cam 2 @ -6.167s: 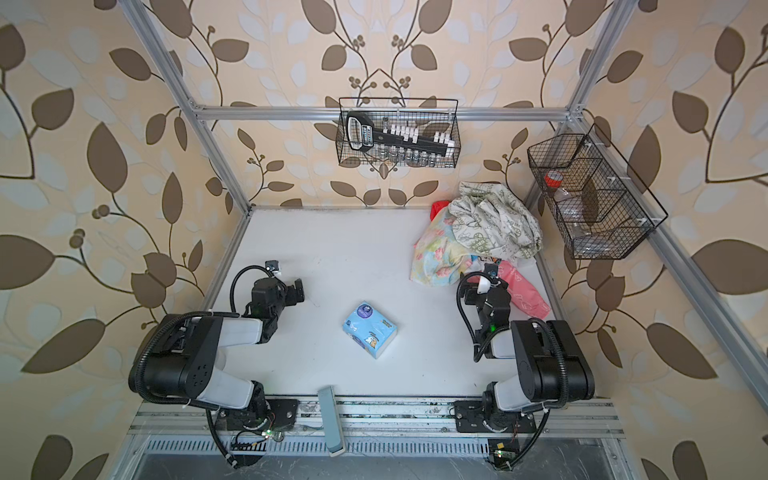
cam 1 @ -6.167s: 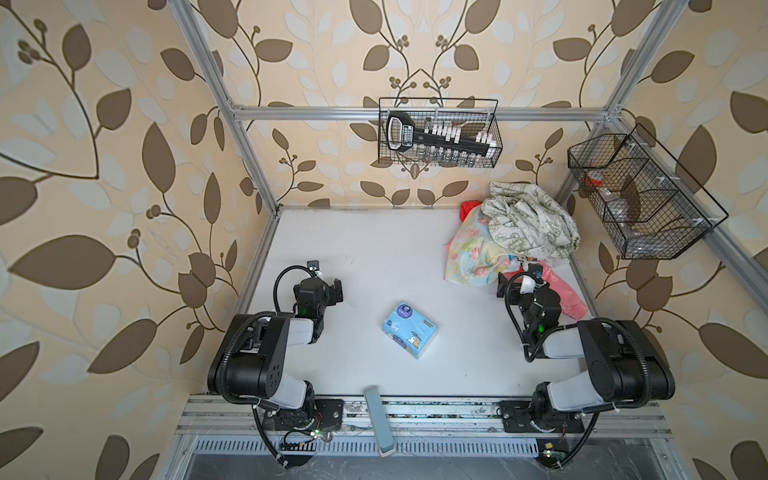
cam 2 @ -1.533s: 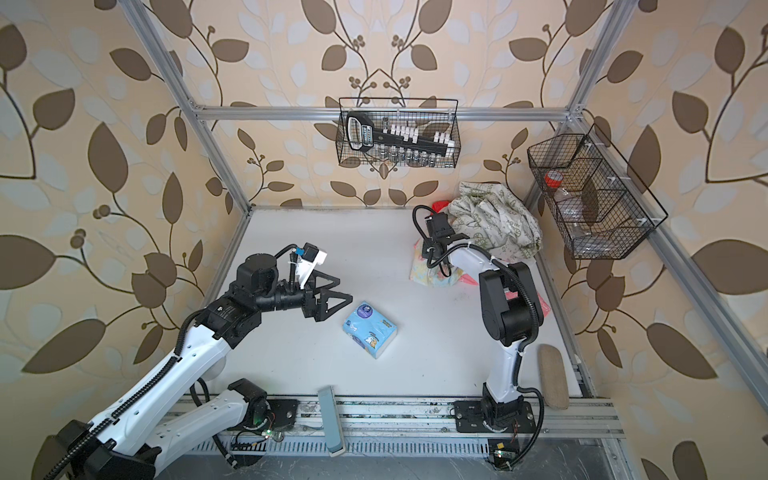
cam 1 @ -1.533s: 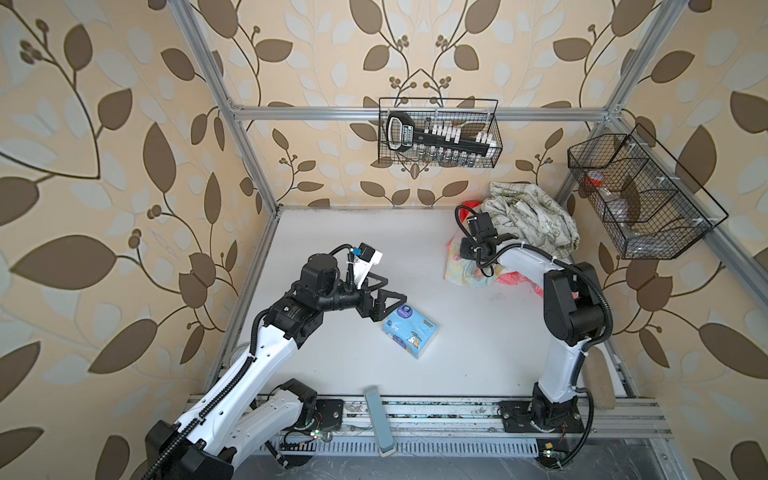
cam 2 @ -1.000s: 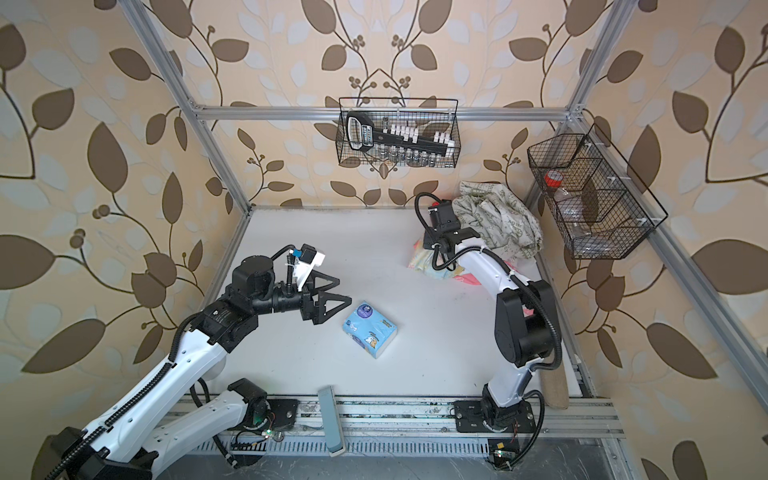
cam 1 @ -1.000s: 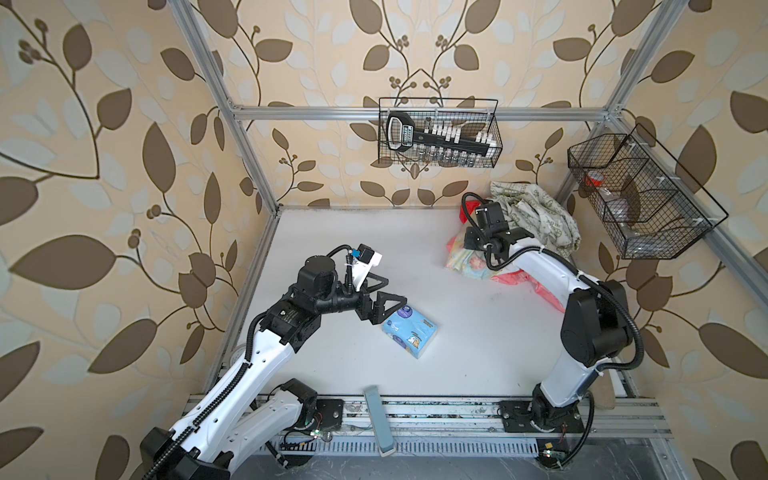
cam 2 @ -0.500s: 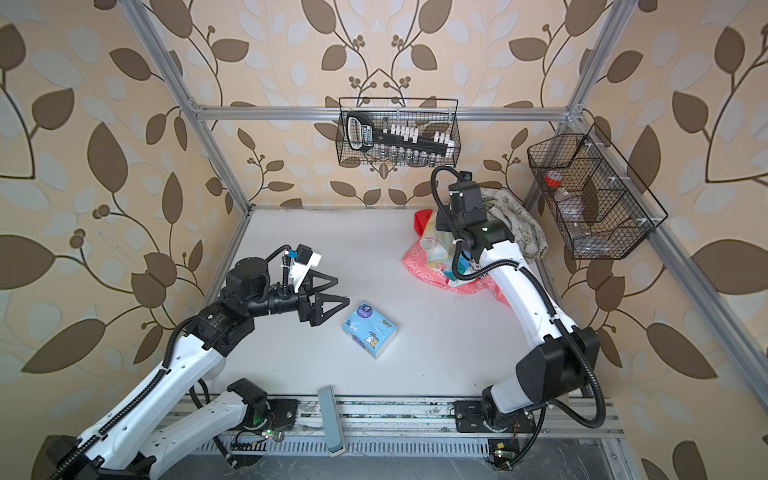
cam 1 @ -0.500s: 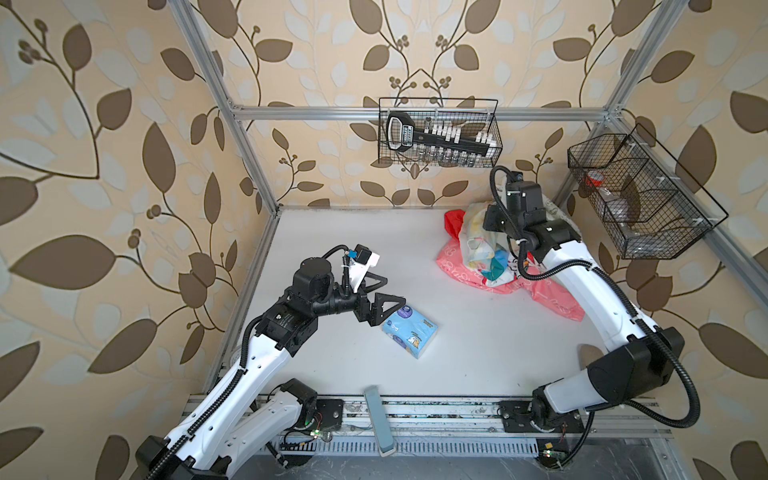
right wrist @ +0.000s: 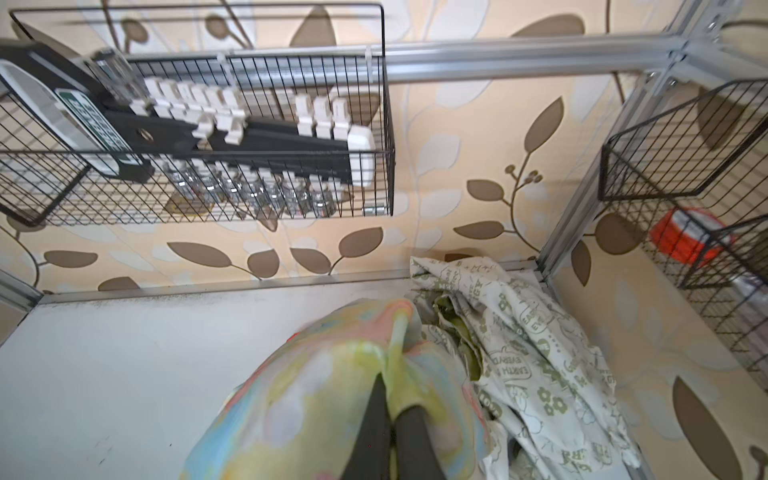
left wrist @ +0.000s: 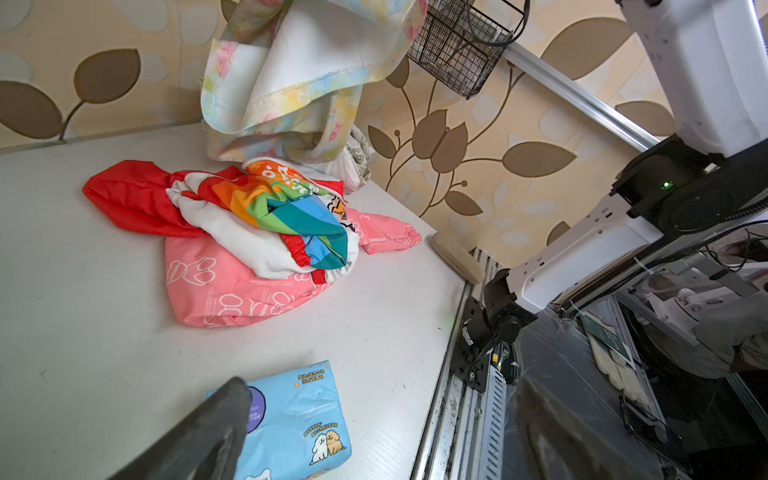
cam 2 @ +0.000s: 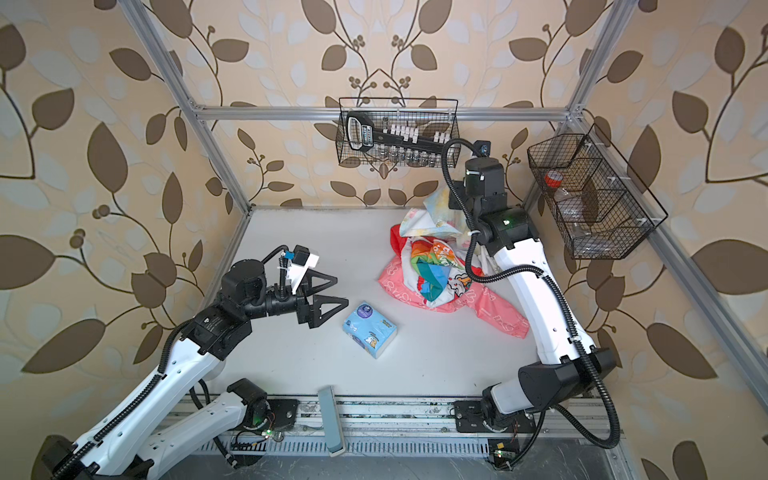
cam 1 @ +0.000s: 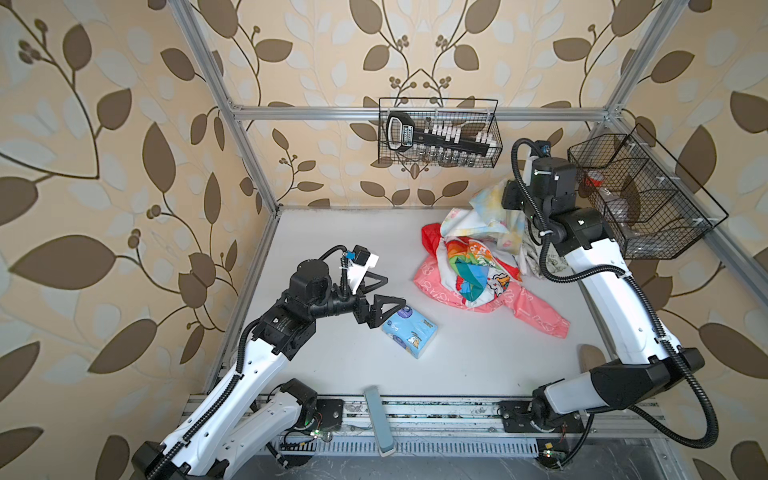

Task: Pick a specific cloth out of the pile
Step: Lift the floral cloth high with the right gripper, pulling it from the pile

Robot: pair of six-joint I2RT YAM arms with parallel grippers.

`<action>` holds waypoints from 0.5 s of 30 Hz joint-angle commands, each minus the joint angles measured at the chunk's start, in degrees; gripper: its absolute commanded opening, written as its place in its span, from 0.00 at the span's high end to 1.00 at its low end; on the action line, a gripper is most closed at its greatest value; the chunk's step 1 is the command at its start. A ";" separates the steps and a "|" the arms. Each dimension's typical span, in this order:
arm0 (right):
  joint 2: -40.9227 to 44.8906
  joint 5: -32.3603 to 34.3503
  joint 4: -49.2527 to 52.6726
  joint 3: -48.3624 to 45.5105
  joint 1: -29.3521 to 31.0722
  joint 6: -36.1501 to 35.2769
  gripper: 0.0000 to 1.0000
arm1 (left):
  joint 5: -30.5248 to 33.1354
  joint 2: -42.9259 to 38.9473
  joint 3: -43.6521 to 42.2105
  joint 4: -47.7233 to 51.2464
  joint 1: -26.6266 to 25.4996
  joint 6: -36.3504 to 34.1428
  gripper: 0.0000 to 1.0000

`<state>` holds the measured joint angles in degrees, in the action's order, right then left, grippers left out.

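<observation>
The left pincer (cam 1: 395, 289) has its jaws apart and grips nothing. The tissue pack (cam 1: 409, 330) lies on the table (cam 1: 332, 232) just past its fingertips. Well beyond it lies the pile (cam 1: 478, 274) of red, coral and rainbow pieces. Over the pile's far side the right pincer (right wrist: 388, 403) is clamped on the cloth (cam 1: 486, 216). The cloth hangs from it, lifted off the table, with its lower folds reaching the pile. Just beside that pincer, toward the corner, lies the green-print cloth (right wrist: 519, 332). A wire basket (cam 1: 438, 137) hangs on the wall behind.
</observation>
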<state>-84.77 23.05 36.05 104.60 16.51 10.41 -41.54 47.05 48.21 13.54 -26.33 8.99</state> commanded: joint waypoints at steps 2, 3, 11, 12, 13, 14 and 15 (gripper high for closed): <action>0.40 3.41 -2.90 6.15 0.36 -2.97 1.00 | 0.05 -1.35 -0.48 -2.03 -0.66 -0.65 0.01; 0.40 3.30 -3.17 7.08 0.36 -3.31 1.00 | 0.13 -1.43 -0.48 -2.03 -0.70 -0.64 0.01; 2.18 -0.82 -8.06 12.40 0.36 -4.88 1.00 | 0.93 -2.20 -0.70 -1.70 -1.07 -0.84 0.01; 2.59 -2.07 -8.98 12.52 0.41 -4.96 1.00 | 1.02 -2.30 -0.66 -1.58 -1.10 -0.86 0.01; 2.91 -3.09 -9.72 12.64 0.36 -4.88 1.00 | 1.17 -2.38 -0.67 -1.51 -1.18 -0.99 0.01; 3.43 -4.54 -10.68 12.59 0.36 -4.72 1.00 | 1.36 -2.53 -0.66 -1.37 -1.18 -1.00 0.01; 3.95 -6.05 -11.66 12.48 0.39 -4.41 1.00 | 1.61 -2.70 -0.64 -1.12 -1.22 -1.08 0.01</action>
<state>-83.40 21.10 30.50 115.13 16.51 6.52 -40.71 45.56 47.66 13.54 -27.05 8.99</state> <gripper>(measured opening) 0.048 0.989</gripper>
